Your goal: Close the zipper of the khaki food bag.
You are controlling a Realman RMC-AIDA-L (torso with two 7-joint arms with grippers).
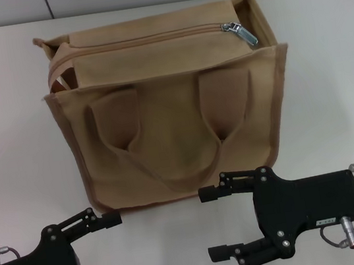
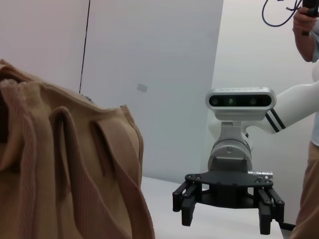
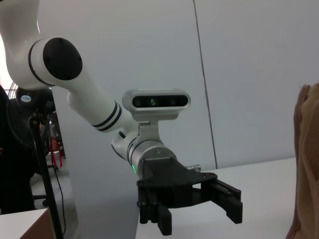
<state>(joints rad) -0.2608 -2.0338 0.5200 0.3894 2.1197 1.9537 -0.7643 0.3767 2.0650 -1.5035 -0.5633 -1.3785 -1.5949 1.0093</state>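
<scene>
Two hands spread wide, empty, low before khaki food bag (image 1: 171, 113) on white surface (image 1: 336, 82): left hand (image 1: 108, 249) near its front-left corner, right hand (image 1: 218, 223) just before its front. Zipper (image 1: 150, 40) along top, silver pull (image 1: 242, 31) at right end.

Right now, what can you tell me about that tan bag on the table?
The khaki food bag is a boxy canvas tote with darker trimmed edges, standing upright on the white table. One flat loop handle hangs against its near face. The zipper runs along the top panel, its silver pull tab near the robot's right end. Both grippers sit in front; nothing touches the bag.
</scene>
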